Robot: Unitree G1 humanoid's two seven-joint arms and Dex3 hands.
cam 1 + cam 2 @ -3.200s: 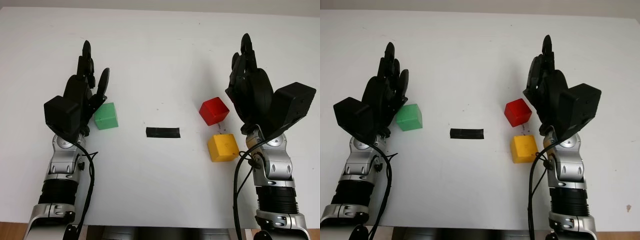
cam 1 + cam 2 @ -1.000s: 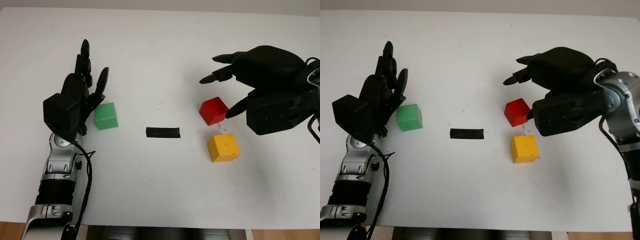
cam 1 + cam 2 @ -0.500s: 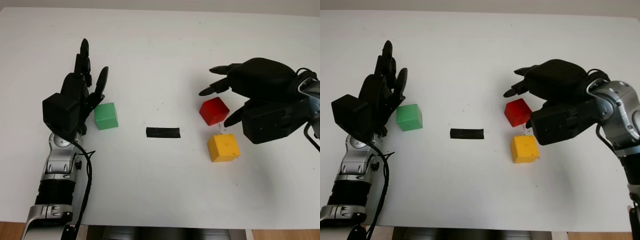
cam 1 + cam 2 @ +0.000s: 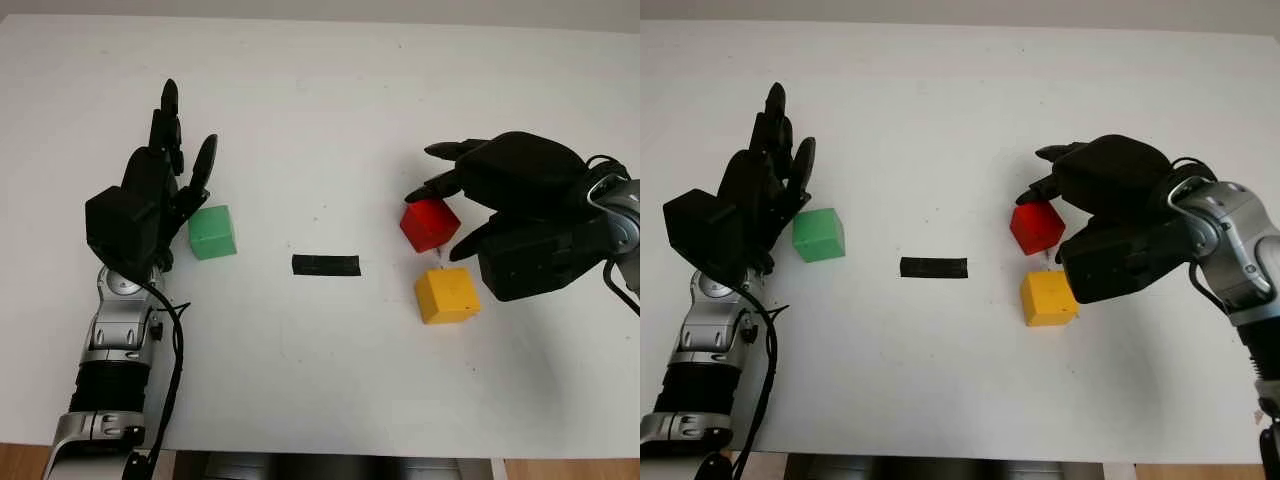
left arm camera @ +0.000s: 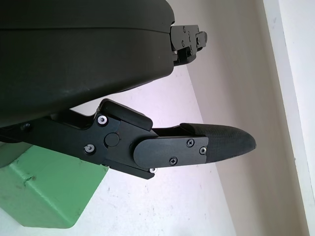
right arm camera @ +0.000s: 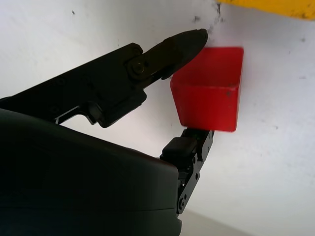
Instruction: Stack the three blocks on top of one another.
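You have bright, even overhead light; the white bench [image 4: 320,120] shows no glare, and soft, faint shadows sit beside the blocks. Wrist views sharp.

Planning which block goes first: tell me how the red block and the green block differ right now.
The red block sits on the robot's right side of the table, turned at an angle; the green block sits on the left, nearly square to the table edge. The right hand has fingers around the red block; the left hand stands open beside the green one. The red block has the yellow block close by; the green stands alone. Both are similar-sized cubes on the white table.
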